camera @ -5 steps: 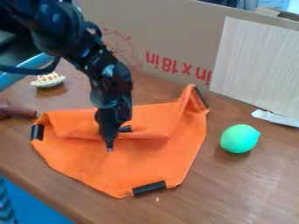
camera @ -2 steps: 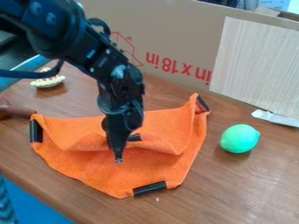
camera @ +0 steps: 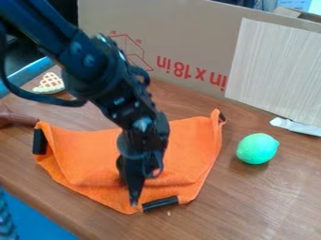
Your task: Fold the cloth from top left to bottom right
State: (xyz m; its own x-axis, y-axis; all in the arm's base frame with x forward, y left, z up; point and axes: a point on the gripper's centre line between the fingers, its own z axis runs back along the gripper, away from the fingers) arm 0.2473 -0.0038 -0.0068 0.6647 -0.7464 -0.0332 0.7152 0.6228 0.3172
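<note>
Orange cloth lying on table under gripper | jaws: we're pinching its folded flap | handling: we're judging it light, limp, crease-prone, favouring a hold at the corner

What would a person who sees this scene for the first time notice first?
Probably the bright orange cloth, spread on the brown table with its far part folded toward the near edge. The black gripper hangs over its near part, beside a black strip. Next, the eye may go to the green lemon-shaped object to the right of the cloth.
</note>
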